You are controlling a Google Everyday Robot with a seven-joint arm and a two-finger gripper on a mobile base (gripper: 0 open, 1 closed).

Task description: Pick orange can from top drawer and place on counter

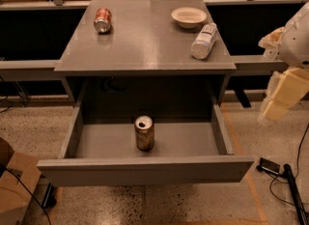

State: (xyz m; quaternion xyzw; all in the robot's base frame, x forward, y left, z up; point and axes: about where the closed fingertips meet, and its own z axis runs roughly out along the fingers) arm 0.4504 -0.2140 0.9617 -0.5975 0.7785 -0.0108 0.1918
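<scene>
The orange can [144,133] stands upright in the middle of the open top drawer [145,168], its silver top and dark mouth hole facing up. The drawer is pulled fully out below the grey counter [145,40]. My gripper [285,96] hangs at the right edge of the view, beside the cabinet and to the right of the drawer. It is well away from the can and holds nothing that I can see.
On the counter lie a red-and-white can [102,20] on its side at the back left, a pale bowl [189,16] at the back right and a white bottle [203,40] on its side. A cardboard box [14,190] stands on the floor at the left. Cables [289,180] lie at the right.
</scene>
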